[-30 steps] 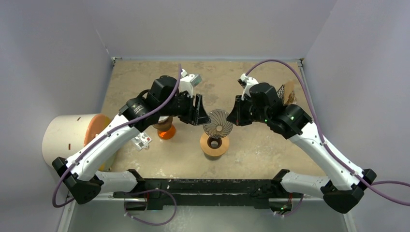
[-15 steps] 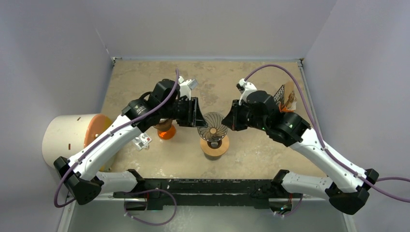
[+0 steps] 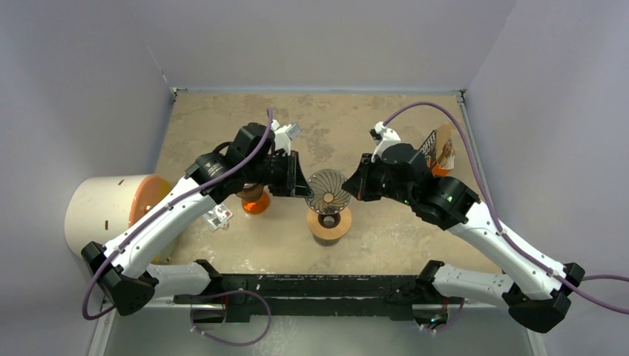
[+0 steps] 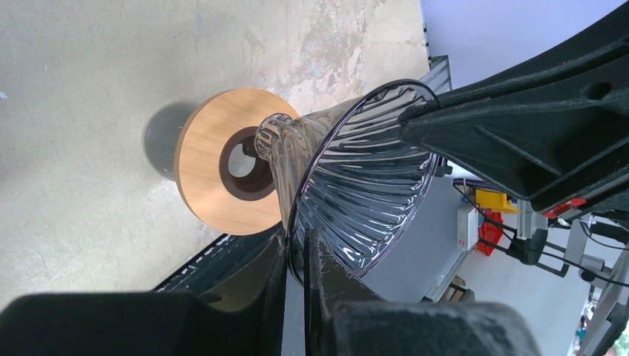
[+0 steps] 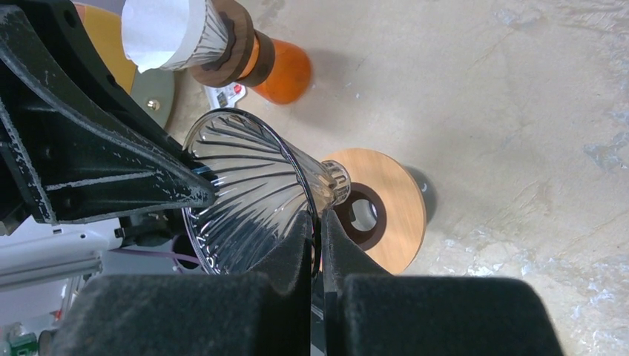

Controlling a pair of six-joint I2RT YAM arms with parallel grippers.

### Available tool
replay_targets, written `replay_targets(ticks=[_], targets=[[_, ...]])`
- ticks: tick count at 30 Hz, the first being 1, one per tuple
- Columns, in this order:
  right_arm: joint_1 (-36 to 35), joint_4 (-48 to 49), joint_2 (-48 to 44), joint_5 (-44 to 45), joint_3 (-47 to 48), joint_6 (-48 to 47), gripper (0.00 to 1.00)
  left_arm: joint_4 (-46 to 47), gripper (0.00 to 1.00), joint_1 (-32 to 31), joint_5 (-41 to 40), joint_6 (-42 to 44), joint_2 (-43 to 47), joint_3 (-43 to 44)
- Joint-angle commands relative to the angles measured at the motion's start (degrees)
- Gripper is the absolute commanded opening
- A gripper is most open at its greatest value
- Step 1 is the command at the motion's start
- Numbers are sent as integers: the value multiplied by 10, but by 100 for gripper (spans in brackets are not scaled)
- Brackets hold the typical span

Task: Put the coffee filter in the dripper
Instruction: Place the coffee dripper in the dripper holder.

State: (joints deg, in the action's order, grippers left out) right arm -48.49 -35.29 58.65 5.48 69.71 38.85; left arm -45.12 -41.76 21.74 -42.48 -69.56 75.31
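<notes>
The dripper's clear ribbed glass cone (image 3: 328,190) hangs tilted in the air, apart from its wooden ring collar (image 3: 328,226) below it. My left gripper (image 3: 304,185) is shut on the cone's left rim and my right gripper (image 3: 354,185) is shut on its right rim. In the left wrist view the fingers (image 4: 297,241) pinch the glass wall (image 4: 363,185), its neck beside the ring (image 4: 204,193). The right wrist view shows the same pinch (image 5: 317,219) on the cone (image 5: 252,185), next to the ring (image 5: 397,215). A pale paper cone (image 5: 159,33), possibly the filter, sits on the orange vessel.
The orange glass vessel (image 3: 256,200) stands left of the ring, under my left arm, and shows in the right wrist view (image 5: 285,70). A black-and-orange packet (image 3: 440,148) stands at the back right. A small card (image 3: 219,217) lies front left. A big cream roll (image 3: 104,208) lies beyond the left edge.
Both grippers have moved together with the glass cone, shifting it a little to the left. The right arm's shift uncovered more of the packet behind it.
</notes>
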Motion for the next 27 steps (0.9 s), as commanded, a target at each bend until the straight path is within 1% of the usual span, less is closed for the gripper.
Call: replay_targets(ticks=[1, 5, 11, 20, 27], targets=[[-5, 37, -14, 4, -7, 27, 0, 14, 6, 1, 10, 0, 13, -7], [-7, 43, -19, 2, -17, 38, 0, 23, 0, 1, 20, -3, 11, -11], [-9, 23, -21, 3, -21, 44, 0, 28, 0, 1, 40, -6, 9, -17], [-9, -29, -15, -5, -10, 52, 0, 32, 0, 1, 93, -14, 2, -44], [-10, -47, -13, -12, -27, 63, 0, 24, 0, 0, 100, -9, -4, -50]])
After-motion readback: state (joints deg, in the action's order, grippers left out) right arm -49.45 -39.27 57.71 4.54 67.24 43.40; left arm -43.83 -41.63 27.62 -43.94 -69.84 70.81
